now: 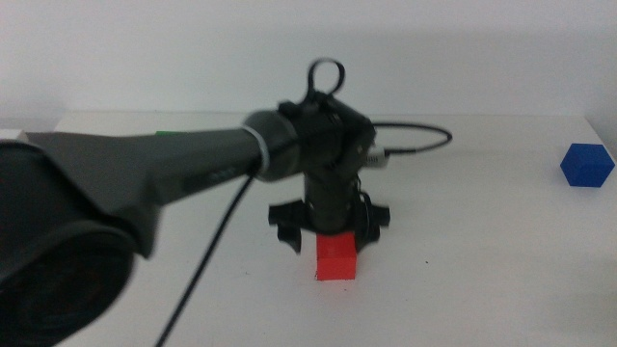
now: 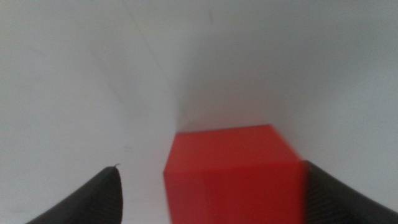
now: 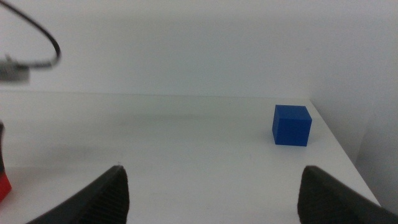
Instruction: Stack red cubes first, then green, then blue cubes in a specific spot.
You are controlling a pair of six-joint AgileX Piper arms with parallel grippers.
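The left gripper [image 1: 333, 231] stands open around the upright red cube [image 1: 336, 258] at lower centre, one flat face facing the middle camera.

On the white table [image 1: 501, 251] there is one red cube [image 1: 336, 257] near the middle, one blue cube [image 1: 586, 165] by the right edge, and one sliver of green [image 1: 172, 133] at the far edge behind the left arm [image 1: 145, 178].

Lab-like: bare white table [image 1: 482, 241], blank wall [image 1: 145, 48].
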